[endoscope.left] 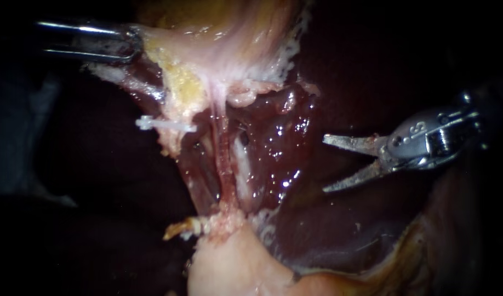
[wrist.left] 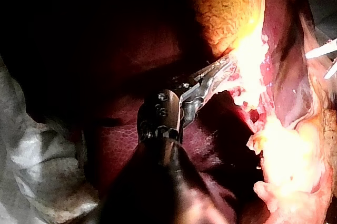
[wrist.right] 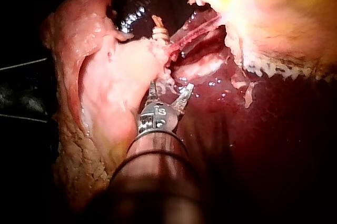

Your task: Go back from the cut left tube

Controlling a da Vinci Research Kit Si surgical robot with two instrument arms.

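1. Plainly, the step in hand looks like the retreat itself. The hand of my right instrument [endoscope.left: 324,164] hangs wide open, its two jaws spread in a clear V with nothing between them. It is well apart from the cut left tube [endoscope.left: 192,223], off to that tube's right and over the dark liver [endoscope.left: 344,230].
2. The cut left tube shows as two separate ends with a gap between. A frayed lower end sits by the pale lump at the base. An upper end carries a white clip [endoscope.left: 158,125] that sticks out sideways.
3. Just right of that gap, a thin pink tube [endoscope.left: 225,164] runs whole from top to bottom.
4. The hand of my left instrument [endoscope.left: 132,43] is closed on the pale tissue [endoscope.left: 153,52] at the upper left and holds it up and taut. The left wrist view shows both jaws biting into that bright edge.
5. In the right wrist view, the open jaws point toward the pale lump and the lower end without touching either.
6. The next move, I judge, is a straight pull back along the right shaft, toward the side it comes in from.
7. It calls for keeping the tips lifted off the wet liver, and for not swinging toward the whole tube or the clip.
8. Bringing the jaws together first would make snagging less likely.
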